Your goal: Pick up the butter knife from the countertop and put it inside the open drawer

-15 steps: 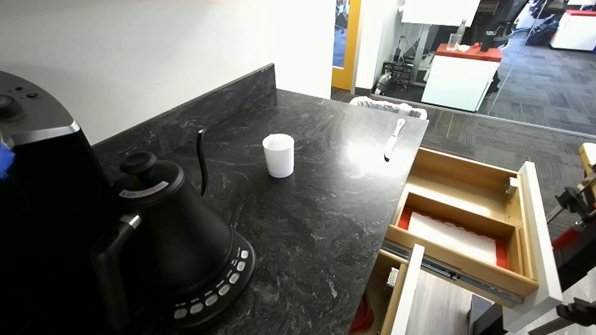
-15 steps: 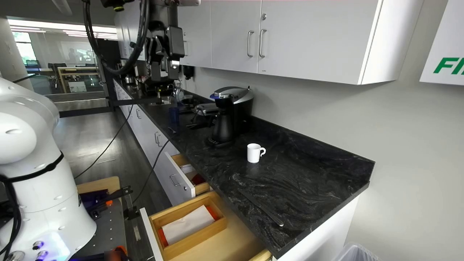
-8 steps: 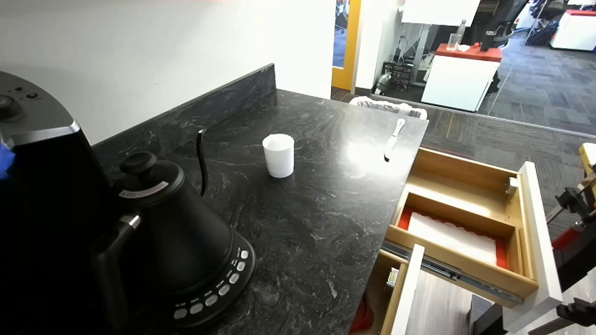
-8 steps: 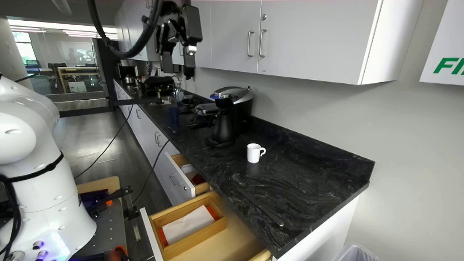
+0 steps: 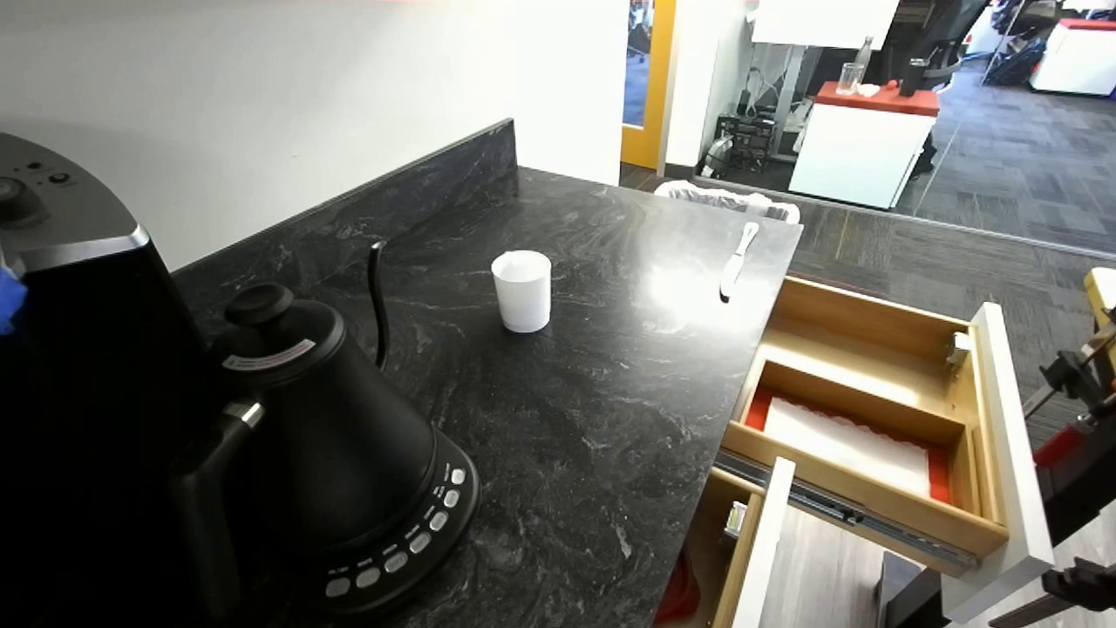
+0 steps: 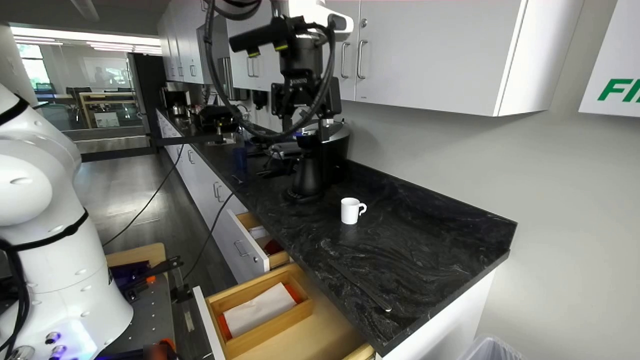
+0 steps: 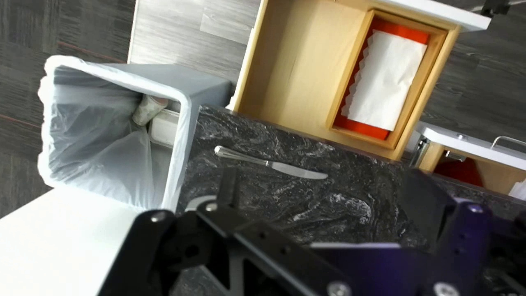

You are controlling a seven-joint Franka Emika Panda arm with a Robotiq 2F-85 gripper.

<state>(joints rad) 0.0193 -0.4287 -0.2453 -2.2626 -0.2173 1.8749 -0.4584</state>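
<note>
The silver butter knife [image 7: 271, 164] lies flat on the dark countertop [image 7: 349, 193], its handle toward the bin side and its blade toward the smaller drawer. It also shows in both exterior views [image 5: 738, 262] [image 6: 361, 286], near the counter's edge. The open wooden drawer [image 7: 304, 61] stands just below that edge, with a boxed-off section holding a white cloth on red; it also shows in both exterior views [image 5: 859, 353] [image 6: 300, 340]. My gripper [image 6: 306, 129] is open and empty, high above the counter's end. In the wrist view my gripper's [image 7: 326, 181] fingers stand wide apart, with the knife beyond them.
A white mug [image 6: 350, 211] stands on the counter. A black kettle [image 5: 331, 445] and a coffee machine [image 5: 78, 314] stand further along. A smaller drawer [image 6: 245, 240] is open beside the large one. A lined bin [image 7: 185, 107] stands at the counter's end. Cabinets [image 6: 425, 55] hang above.
In an exterior view my gripper has moved right, and over the last half second lower. The knife, mug and drawers have not moved.
</note>
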